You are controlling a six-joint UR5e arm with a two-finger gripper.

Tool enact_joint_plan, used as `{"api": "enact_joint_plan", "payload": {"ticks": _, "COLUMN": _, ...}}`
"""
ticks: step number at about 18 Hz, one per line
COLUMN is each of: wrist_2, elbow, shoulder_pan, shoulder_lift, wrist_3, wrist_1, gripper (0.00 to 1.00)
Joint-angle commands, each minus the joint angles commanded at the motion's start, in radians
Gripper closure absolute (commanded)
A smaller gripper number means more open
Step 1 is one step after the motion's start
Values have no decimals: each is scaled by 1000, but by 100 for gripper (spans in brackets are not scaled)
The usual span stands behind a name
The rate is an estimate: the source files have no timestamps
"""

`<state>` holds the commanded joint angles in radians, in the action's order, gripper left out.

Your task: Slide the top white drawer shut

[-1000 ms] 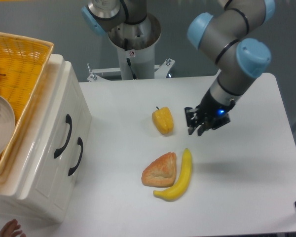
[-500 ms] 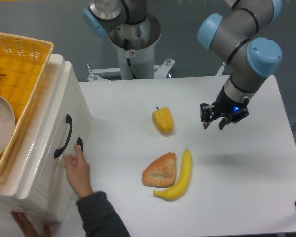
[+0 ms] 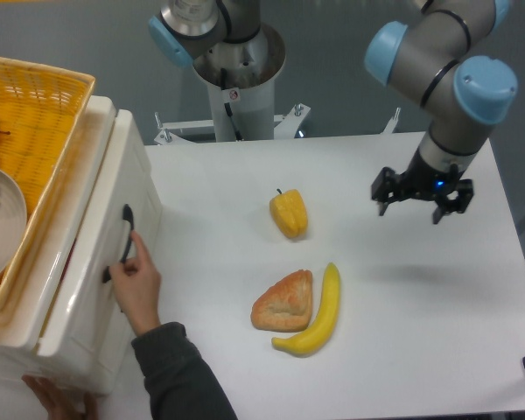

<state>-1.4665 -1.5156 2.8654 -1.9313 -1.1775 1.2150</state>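
Changes since earlier: gripper has shifted right and slightly up across the table, away from the yellow bell pepper; a person's hand now grips the dark handle, and the top white drawer stands pulled out from the cabinet front.
Top white drawer: glossy white, at the left edge of the table, uppermost in the white cabinet; front panel tilted outward with a dark gap showing along its upper side; not closed.
Handle: dark, curved, on the drawer front; partly covered by the hand.
Person's hand: right of the drawer front, fingers wrapped on the handle; dark sleeve runs to the bottom edge. Second hand: only fingertips visible at the cabinet's lower corner.
Gripper: hangs over the right part of the table, well apart from the drawer; fingers spread apart, holding nothing.
Table: white.
Yellow bell pepper: centre of table, left of the gripper.
Pastry: golden-brown, triangular, below the pepper.
Banana: touching the pastry's right side.
Yellow woven basket: on top of the cabinet.
Plate: pale, partly visible at the left edge inside the basket.
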Motion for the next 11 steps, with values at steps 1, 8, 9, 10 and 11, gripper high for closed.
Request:
{"api": "enact_joint_plan", "payload": {"ticks": 1, "wrist_2": -9, "elbow": 5, "shoulder_pan": -1, "shoulder_lift": -2, "wrist_3": -54, "wrist_1": -5, "gripper": 0}}
{"api": "enact_joint_plan", "payload": {"ticks": 8, "wrist_2": -103, "elbow": 34, "shoulder_pan": -15, "shoulder_lift": -64, "wrist_3": -315, "wrist_1": -38, "gripper": 0}}
{"api": "enact_joint_plan", "payload": {"ticks": 9, "wrist_2": -103, "elbow": 34, "shoulder_pan": -14, "shoulder_lift": -69, "wrist_3": -321, "wrist_1": -38, "gripper": 0}}
{"api": "enact_joint_plan", "payload": {"ticks": 10, "wrist_2": -103, "elbow": 34, "shoulder_pan": -14, "shoulder_lift": -75, "wrist_3": -321, "wrist_1": -40, "gripper": 0}}
{"api": "enact_joint_plan", "payload": {"ticks": 11, "wrist_2": -103, "elbow": 34, "shoulder_pan": -14, "shoulder_lift": -77, "wrist_3": -320, "wrist_1": -41, "gripper": 0}}
